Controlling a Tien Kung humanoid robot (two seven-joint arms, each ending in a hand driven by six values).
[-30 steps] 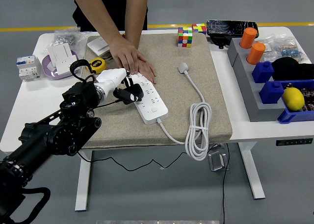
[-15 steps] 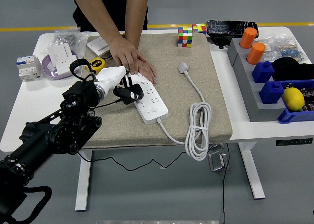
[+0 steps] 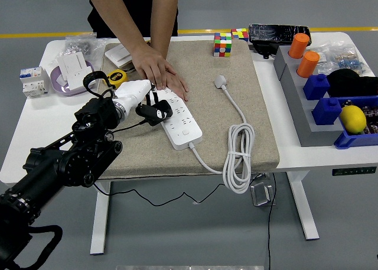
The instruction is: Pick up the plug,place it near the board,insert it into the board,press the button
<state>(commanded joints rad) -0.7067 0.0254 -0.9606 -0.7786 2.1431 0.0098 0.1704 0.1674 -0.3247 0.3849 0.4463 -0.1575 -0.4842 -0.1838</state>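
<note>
On the white worktop (image 3: 35, 140) lies a coarse beige mat (image 3: 260, 122). A person's hand (image 3: 156, 69) pins the far end of the long white board (image 3: 180, 119). Over the last second our left hand (image 3: 152, 111) has barely shifted, fingers clamped on the black plug (image 3: 159, 111) touching the board's left sockets; we judge insertion unfinished.

One power strip (image 3: 179, 120), two puzzle cubes (image 3: 222, 45), two orange cylinders (image 3: 299, 45), one lemon (image 3: 353, 119)
</note>
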